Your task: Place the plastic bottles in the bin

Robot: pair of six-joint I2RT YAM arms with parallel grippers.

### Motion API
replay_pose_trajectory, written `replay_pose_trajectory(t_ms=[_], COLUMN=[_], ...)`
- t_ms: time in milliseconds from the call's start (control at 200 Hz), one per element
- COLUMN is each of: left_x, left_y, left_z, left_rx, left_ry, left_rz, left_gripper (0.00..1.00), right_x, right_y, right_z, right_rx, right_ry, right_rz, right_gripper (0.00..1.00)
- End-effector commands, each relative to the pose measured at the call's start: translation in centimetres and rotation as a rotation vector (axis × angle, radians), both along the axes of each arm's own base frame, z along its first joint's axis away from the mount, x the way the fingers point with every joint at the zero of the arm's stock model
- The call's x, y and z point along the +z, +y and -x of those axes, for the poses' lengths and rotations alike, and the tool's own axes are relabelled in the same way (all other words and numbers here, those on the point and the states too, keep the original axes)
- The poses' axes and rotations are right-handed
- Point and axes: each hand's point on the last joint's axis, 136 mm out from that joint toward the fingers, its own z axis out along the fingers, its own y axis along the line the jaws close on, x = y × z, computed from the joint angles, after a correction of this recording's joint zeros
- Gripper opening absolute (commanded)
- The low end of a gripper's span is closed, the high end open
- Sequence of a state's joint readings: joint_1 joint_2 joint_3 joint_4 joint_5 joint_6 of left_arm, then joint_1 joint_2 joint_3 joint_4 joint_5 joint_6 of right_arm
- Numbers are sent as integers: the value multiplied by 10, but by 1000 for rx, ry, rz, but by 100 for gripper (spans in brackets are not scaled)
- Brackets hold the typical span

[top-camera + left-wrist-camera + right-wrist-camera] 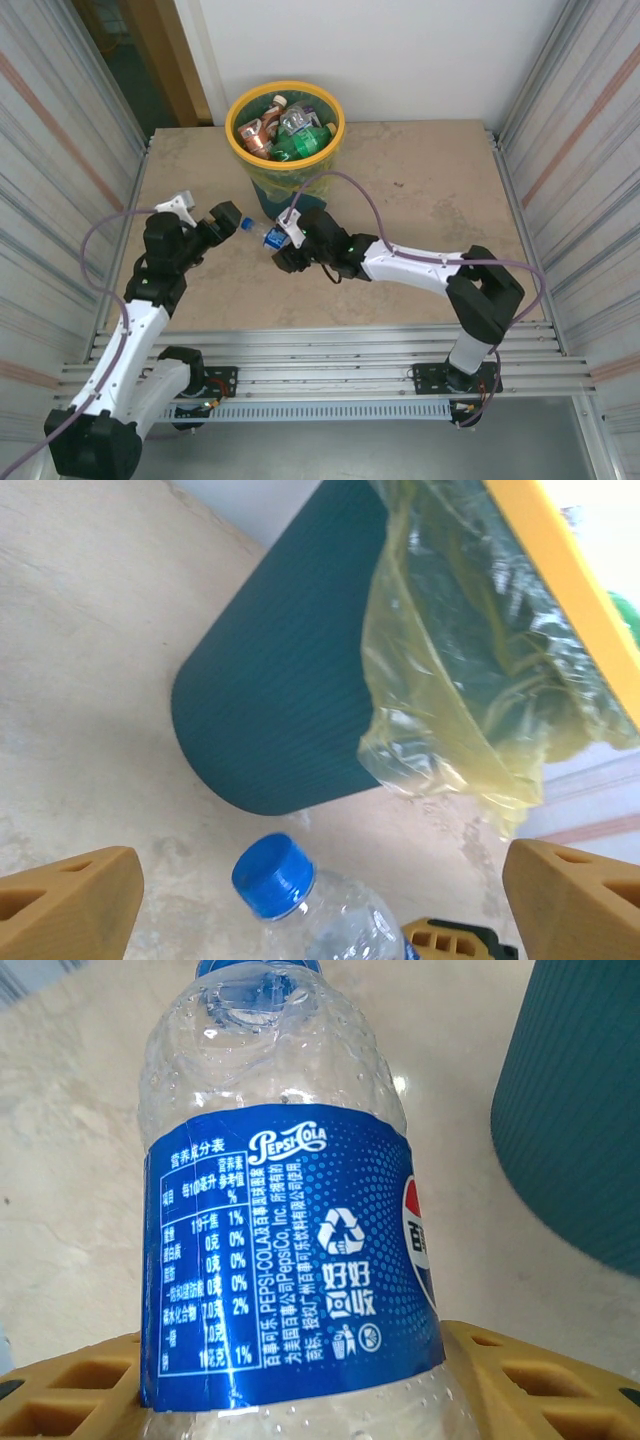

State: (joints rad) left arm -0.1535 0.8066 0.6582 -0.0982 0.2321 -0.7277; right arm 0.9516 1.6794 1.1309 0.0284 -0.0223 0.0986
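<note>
Beside the bin (232, 130), a clear bottle (290, 1210) sits in the right gripper (305, 1375).

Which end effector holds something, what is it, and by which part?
The right end effector grips the clear blue-labelled bottle around its body, low on the label. The left end effector is open just short of its blue cap, holding nothing.

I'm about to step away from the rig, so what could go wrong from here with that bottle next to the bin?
The right gripper is shut on the clear bottle low on its label, so it could slip out. The open left gripper is close to the bottle's blue cap, so the two arms might bump. The bin looks heaped with bottles, so another could roll off.
</note>
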Motion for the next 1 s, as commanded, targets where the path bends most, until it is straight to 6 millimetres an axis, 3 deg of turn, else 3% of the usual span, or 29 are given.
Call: replay_pose_trajectory(t_ms=[0,271,486,746,897,997], left_x=[21,51,75,80,79,79], left_y=[-16,-54,-86,-93,-92,-91], left_z=[13,21,11,0,-4,-6], left_rx=[-82,-217,-314,-313,-289,-281], left_ry=[-28,-100,-182,-186,-186,-191], left_rz=[41,32,18,32,15,13], left_gripper=[92,91,91,86,86,78], right_x=[40,98,124,153,159,161], right_y=[-2,-1,3,2,1,2], right_z=[0,-3,-4,-4,-5,-5], right_rx=[-21,-55,-62,-83,-105,-104], right_ry=[-77,-200,-259,-321,-340,-345], right_rz=[-78,-205,-269,-336,-353,-359], right_gripper=[27,28,28,28,28,29])
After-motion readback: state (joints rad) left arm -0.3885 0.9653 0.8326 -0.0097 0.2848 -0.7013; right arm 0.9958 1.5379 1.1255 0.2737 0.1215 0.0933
